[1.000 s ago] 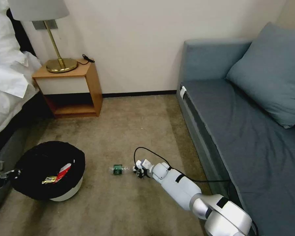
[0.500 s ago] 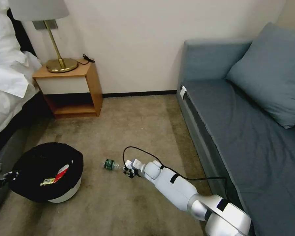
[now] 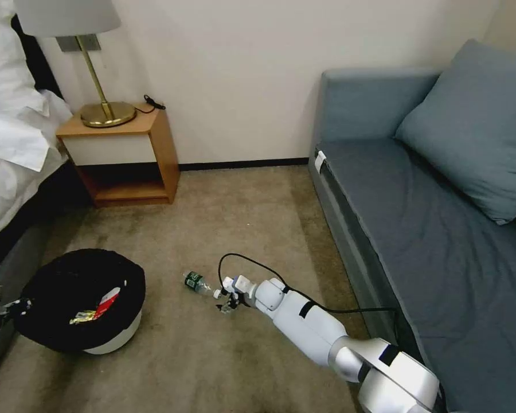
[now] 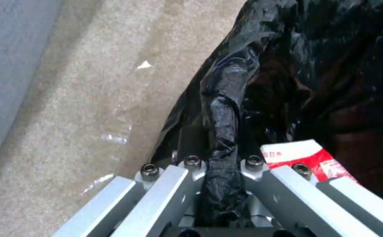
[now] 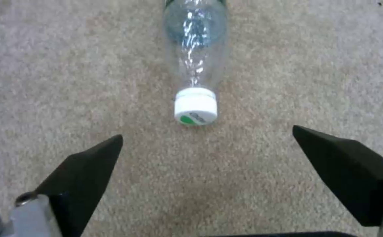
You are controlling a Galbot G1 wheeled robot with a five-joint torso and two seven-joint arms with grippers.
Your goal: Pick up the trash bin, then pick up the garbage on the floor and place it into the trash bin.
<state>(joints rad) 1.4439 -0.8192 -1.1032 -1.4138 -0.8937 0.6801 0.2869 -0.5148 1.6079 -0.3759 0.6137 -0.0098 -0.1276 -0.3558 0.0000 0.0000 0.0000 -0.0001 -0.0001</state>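
To take the bottle [image 5: 195, 49] well, I judge I should push my right tool [image 3: 228, 299] forward along the floor until its open jaws straddle the neck behind the white cap [image 5: 196, 106], staying low so the round body does not roll away on the carpet [image 5: 68, 82]. My right tool stands wide open and empty, its two dark fingertips [image 5: 86, 164] spread to either side. The bottle lies on its side just beyond them, apart from both, cap pointing at me and centred between them. My left tool [image 4: 220, 184] is clamped on the bag-covered rim of the trash bin [image 3: 80, 298] at the near left, with a red-and-white packet [image 4: 305, 158] inside.
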